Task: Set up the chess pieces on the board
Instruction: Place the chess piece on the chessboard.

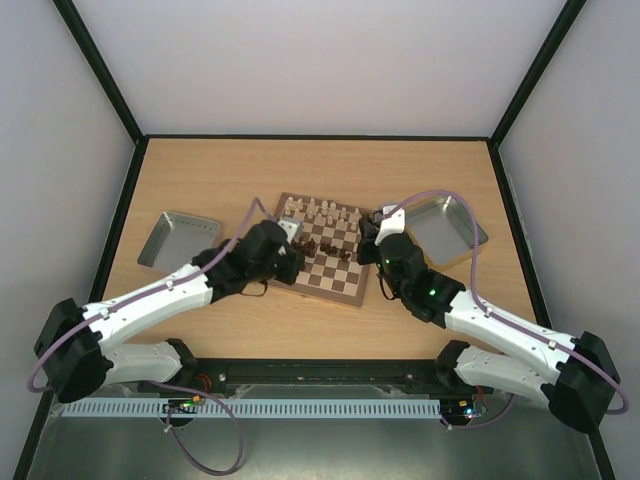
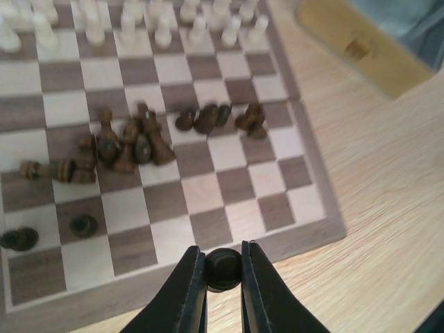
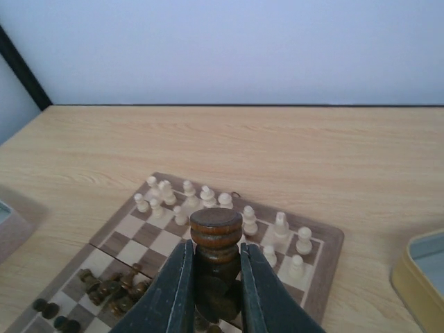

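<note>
While both arms reach in over the table, each claw holds a dark chessman. The left claw is closed on a small dark brown piece, pinched between its fingers right over the near rim of the chessboard. The right claw grips a larger dark piece with a ringed, flat round base, held upside down above the right part of the board.

The board lies in the middle of the table, slightly turned. Cream pieces stand upright in the two far rows. Most of the other dark pieces lie tumbled in a loose heap on the middle squares, and a few more lie apart towards the board's left side. A grey metal tray sits left of the board, well apart from it, and a second tray sits to the right, near the board's far right corner.
</note>
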`<state>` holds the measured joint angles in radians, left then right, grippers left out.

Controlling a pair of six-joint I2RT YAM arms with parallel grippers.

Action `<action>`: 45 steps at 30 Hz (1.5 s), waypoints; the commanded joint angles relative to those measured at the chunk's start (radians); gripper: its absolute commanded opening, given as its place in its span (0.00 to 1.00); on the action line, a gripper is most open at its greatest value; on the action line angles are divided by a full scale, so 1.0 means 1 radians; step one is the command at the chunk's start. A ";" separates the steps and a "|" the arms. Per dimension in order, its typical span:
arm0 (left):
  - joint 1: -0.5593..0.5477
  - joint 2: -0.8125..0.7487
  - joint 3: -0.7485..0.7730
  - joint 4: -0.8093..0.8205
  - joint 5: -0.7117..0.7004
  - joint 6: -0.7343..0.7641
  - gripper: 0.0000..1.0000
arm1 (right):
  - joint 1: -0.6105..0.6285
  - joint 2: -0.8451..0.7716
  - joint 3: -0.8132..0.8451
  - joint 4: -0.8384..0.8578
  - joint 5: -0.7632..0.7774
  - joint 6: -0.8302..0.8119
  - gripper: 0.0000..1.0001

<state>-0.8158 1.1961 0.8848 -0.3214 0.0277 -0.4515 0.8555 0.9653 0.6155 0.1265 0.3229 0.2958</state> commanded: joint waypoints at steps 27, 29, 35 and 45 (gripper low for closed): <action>-0.207 0.289 -0.126 0.315 -0.304 -0.012 0.02 | -0.074 0.086 -0.004 -0.019 0.002 0.244 0.13; -0.206 0.291 -0.130 0.321 -0.304 -0.010 0.03 | -0.075 0.085 -0.005 -0.019 0.001 0.244 0.13; -0.207 0.306 -0.131 0.312 -0.302 -0.010 0.10 | -0.077 0.081 -0.007 -0.018 0.000 0.243 0.13; -0.207 0.318 -0.156 0.369 -0.298 -0.010 0.12 | -0.079 0.077 -0.007 -0.019 -0.003 0.240 0.13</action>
<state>-1.0161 1.4971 0.7448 0.0029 -0.2550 -0.4564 0.7837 1.0470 0.6140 0.0872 0.3096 0.5247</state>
